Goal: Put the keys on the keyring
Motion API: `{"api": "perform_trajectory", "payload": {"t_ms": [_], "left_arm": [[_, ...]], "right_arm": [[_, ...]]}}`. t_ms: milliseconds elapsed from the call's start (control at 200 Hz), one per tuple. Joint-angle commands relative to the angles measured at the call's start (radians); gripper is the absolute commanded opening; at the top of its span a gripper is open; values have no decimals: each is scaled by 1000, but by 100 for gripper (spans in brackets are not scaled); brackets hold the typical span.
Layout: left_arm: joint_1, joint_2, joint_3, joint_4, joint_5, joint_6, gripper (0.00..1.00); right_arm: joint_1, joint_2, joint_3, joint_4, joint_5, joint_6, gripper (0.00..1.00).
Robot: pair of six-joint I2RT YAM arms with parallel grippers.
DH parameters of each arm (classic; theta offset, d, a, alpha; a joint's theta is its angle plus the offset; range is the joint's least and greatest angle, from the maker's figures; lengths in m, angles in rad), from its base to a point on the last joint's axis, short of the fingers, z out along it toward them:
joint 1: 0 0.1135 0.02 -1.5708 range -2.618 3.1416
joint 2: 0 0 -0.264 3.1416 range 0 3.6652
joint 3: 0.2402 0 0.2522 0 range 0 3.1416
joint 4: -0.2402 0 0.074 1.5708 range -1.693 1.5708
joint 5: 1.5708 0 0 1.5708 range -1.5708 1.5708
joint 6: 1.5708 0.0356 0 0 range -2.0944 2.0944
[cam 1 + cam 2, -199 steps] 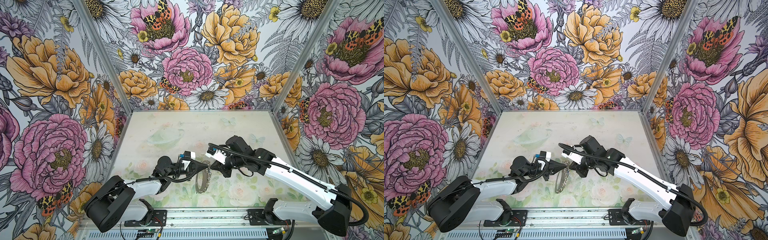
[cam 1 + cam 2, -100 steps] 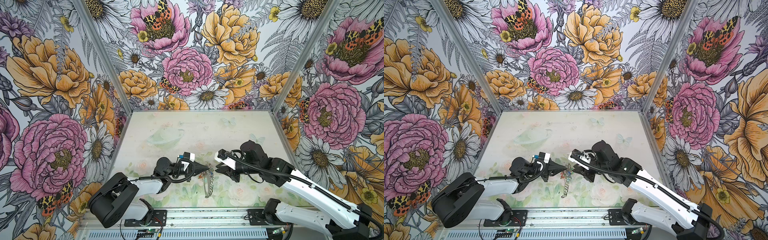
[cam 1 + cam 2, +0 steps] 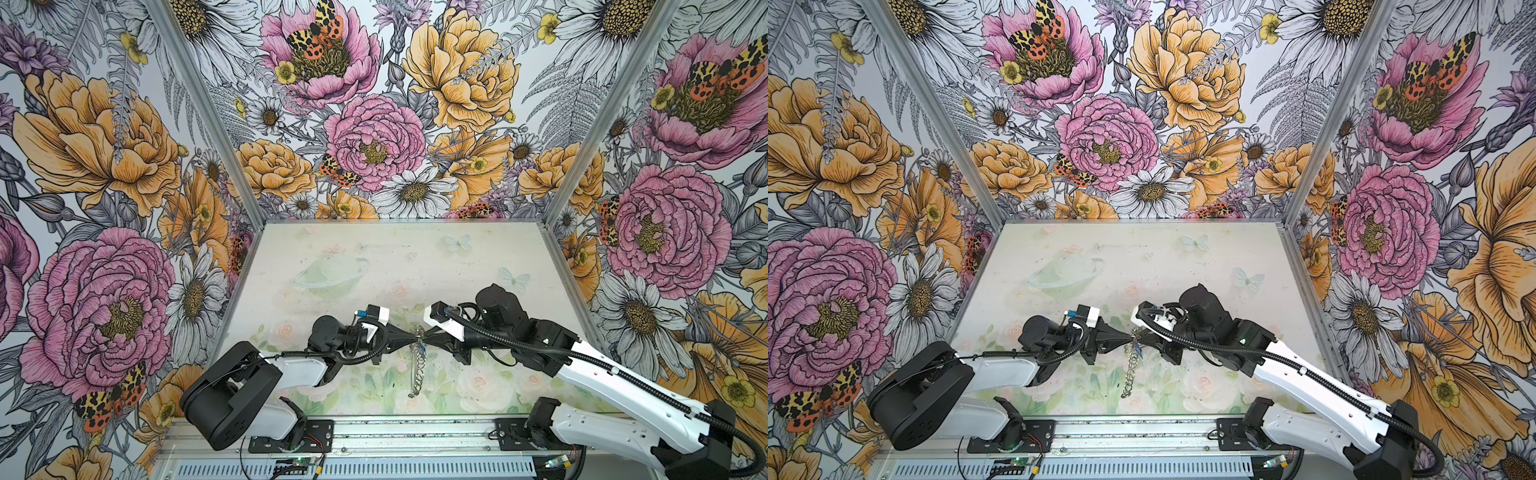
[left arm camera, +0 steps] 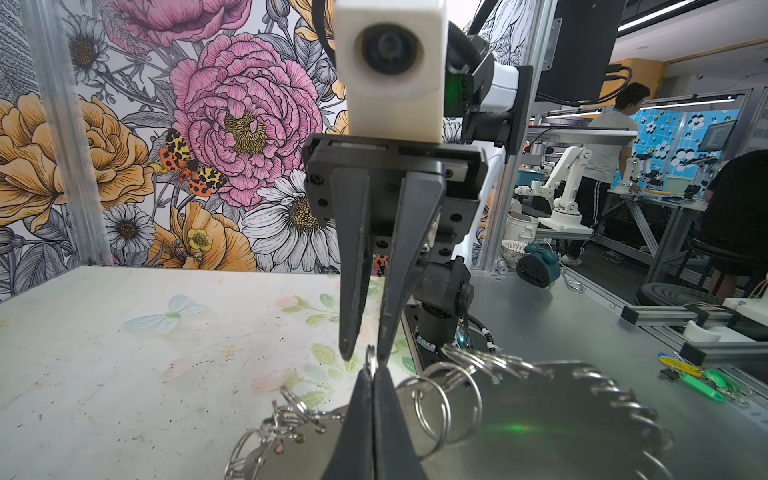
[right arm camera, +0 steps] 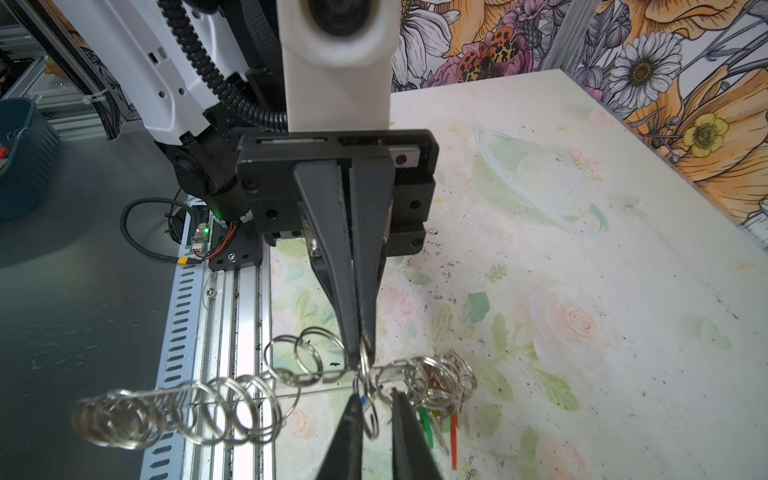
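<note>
The keyring hangs edge-on like a chain over the front of the mat, also in a top view. My left gripper is shut on one silver loop of its rim, and the flat grey hoop stretches away behind. My right gripper meets it tip to tip. Its fingers stand slightly apart, and a loose silver ring hangs between them unpinched. The keys, green and orange tags on a bunch of rings, dangle from the hoop just beside that gripper.
The pale floral mat is walled by flowered panels on three sides. A metal rail with both arm bases runs along the front. More green and yellow key tags lie on the metal bench off the mat.
The right gripper drew back to the right, then came in again to the left gripper's tip. The keyring swung from partly face-on to edge-on. The left gripper stayed shut.
</note>
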Motion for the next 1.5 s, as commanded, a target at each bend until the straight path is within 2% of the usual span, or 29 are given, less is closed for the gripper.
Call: {"api": "perform_trajectory", "payload": {"t_ms": [0,265,510,525,611,676,776,821,1046,1306,1496], "left_arm": [[-3,-5,25,76,19,-10,0],[-4,-7,23,78,20,-13,0],[1,-10,13,65,-2,2,0],[3,-12,12,53,-7,8,3],[17,-54,4,-82,-67,89,14],[14,-124,11,-280,-113,202,21],[-17,-233,63,-648,-193,406,25],[-34,-261,70,-717,-224,446,26],[-55,-266,62,-719,-231,434,26],[-59,-264,70,-732,-245,438,26],[-61,-249,81,-732,-239,426,18]], "right_arm": [[10,8,-11,55,-7,8,14],[15,26,-17,72,-14,17,10],[16,21,-5,61,17,30,0],[16,21,0,56,21,30,0],[14,30,44,-14,42,30,0],[15,60,97,-98,57,19,0],[15,125,181,-234,72,-9,0],[15,153,213,-279,78,-21,0],[24,266,352,-406,98,-65,0],[34,315,407,-434,118,-91,0],[41,334,418,-433,117,-94,0]]}}
